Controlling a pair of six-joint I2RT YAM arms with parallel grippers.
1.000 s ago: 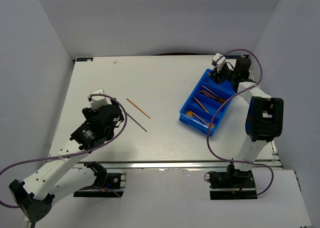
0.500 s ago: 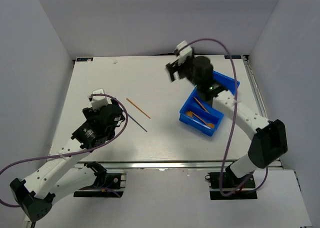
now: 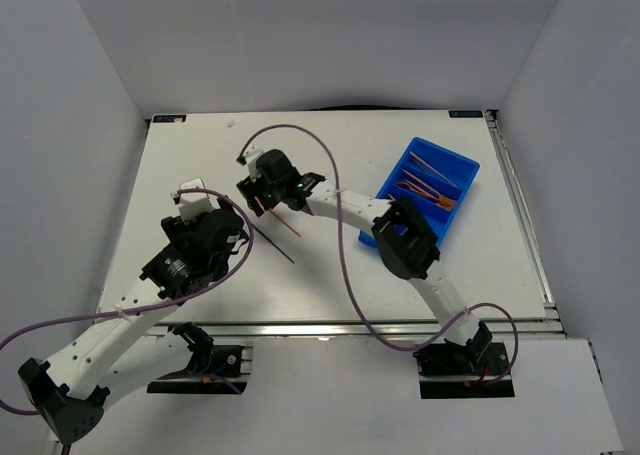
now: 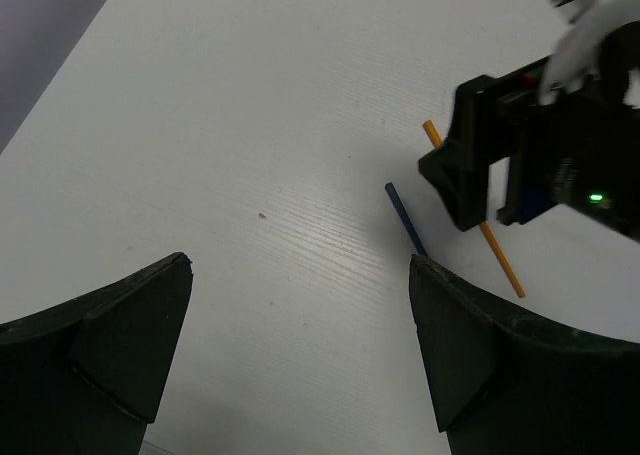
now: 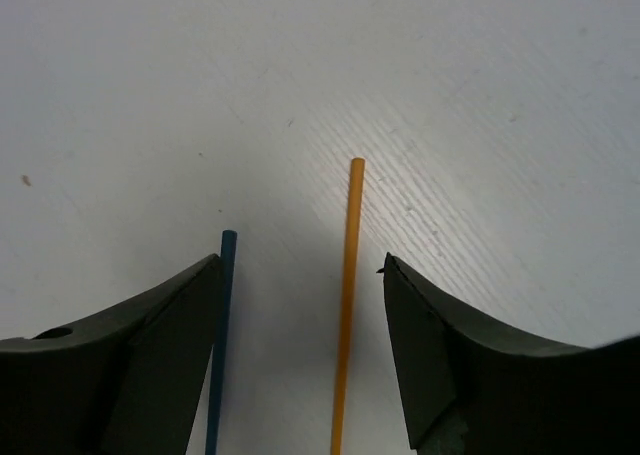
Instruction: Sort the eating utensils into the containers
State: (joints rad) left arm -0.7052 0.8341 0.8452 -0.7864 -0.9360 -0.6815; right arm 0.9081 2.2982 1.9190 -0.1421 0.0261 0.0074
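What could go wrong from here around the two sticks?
1. The blue stick lies right beside the orange stick, which the open right end effector straddles; closing may pinch or flick both.
2. The open left end effector hovers close by, so the two could collide.

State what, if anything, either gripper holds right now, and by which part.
Nothing is held. The right gripper has its jaws open, the orange stick lying ungripped on the table between them. The left gripper is open and empty too.
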